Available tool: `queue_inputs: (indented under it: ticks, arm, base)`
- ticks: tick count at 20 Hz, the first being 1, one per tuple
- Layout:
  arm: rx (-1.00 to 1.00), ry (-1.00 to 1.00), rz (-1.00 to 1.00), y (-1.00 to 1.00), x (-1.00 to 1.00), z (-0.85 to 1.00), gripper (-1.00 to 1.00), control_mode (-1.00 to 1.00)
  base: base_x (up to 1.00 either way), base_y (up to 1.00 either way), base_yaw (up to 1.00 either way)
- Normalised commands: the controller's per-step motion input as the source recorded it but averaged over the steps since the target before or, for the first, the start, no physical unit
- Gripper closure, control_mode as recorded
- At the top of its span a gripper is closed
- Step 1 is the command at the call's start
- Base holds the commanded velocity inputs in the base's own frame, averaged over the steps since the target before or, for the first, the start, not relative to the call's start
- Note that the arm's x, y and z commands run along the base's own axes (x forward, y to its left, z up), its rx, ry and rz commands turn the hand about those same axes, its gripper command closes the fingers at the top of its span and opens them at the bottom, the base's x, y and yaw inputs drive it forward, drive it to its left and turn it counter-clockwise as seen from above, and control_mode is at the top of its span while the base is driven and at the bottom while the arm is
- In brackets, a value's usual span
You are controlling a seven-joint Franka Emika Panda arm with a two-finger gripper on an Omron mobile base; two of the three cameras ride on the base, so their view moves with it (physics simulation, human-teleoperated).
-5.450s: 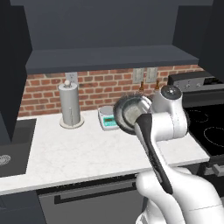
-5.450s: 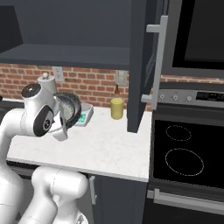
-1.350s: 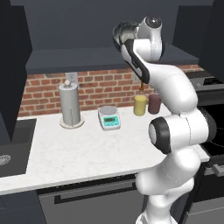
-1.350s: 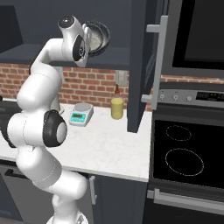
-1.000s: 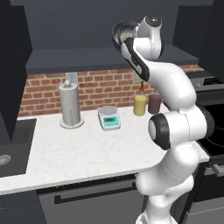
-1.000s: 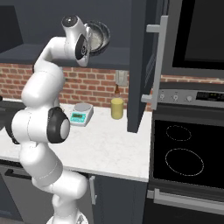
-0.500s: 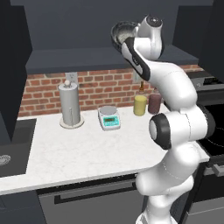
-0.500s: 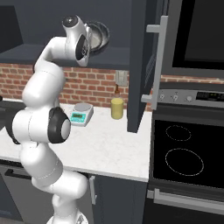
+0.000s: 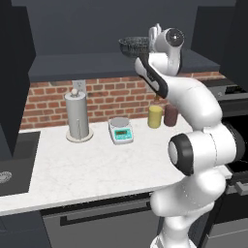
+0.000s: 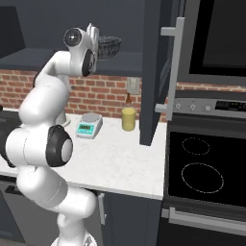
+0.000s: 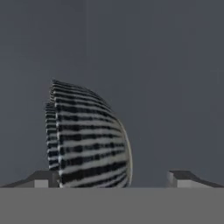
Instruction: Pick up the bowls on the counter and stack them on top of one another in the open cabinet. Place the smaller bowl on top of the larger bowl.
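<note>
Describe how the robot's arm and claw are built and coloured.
The arm is glossy white, made of rounded, bulging segments joined by dark round joint caps. The claw ends in two small grey, blocky finger tips. No cables or markings are visible.

Light: even, soft, rendered | Shadows: faint on the counter (image 9: pixel 97 160), cabinet recess dim | Glare: slight sheen on arm | Focus: hand view coarse, blurred

The larger bowl (image 11: pixel 87 135) is cut off by the grey band below.
</note>
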Motion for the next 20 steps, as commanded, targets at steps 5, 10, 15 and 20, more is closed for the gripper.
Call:
queue_inputs:
  ticks: [5,10,15,20]
  arm:
    - [0.02,-0.21,0.0,0.02,-0.26,0.26,-1.0,-1.0]
    - [0.02,-0.01,0.0,0.0,-0.72,0.16,-1.0,-1.0]
    - [0.01,0.07,-0.01,0.0,-0.98,0.17,-1.0,-1.0]
    - [0.0,0.24,-0.02,0.0,-1.0,0.04,-1.0,-1.0]
  base:
    - [0.0,0.0,0.0]
    - [0.0,0.0,0.0]
    - [0.0,0.0,0.0]
    - [0.0,0.0,0.0]
